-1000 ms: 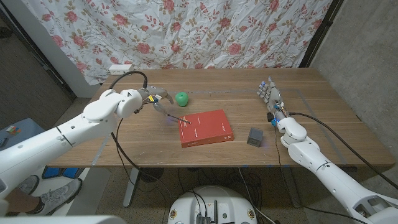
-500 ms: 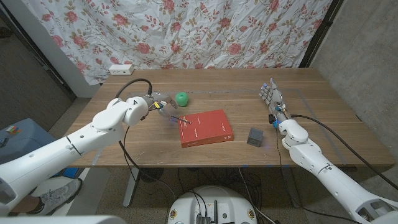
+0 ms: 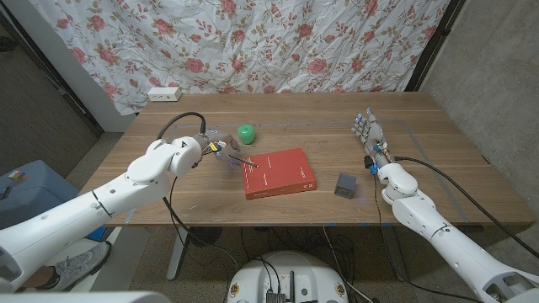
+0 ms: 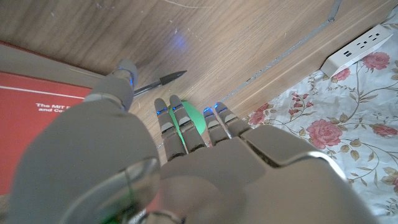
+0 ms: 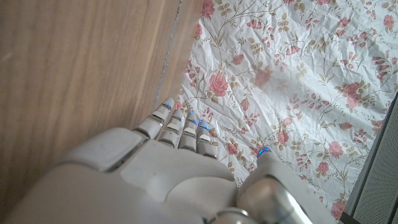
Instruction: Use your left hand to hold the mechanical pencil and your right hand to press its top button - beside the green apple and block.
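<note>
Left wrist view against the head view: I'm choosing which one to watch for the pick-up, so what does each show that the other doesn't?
The left wrist view gives a close look at the mechanical pencil lying partly on the red book just beyond the left hand, whose fingers are spread, and at the print on the red book.

The head view adds the grey block, the right hand waiting far off, and the whole table.

Both show the pencil, the book, the green apple and the white power strip.
</note>
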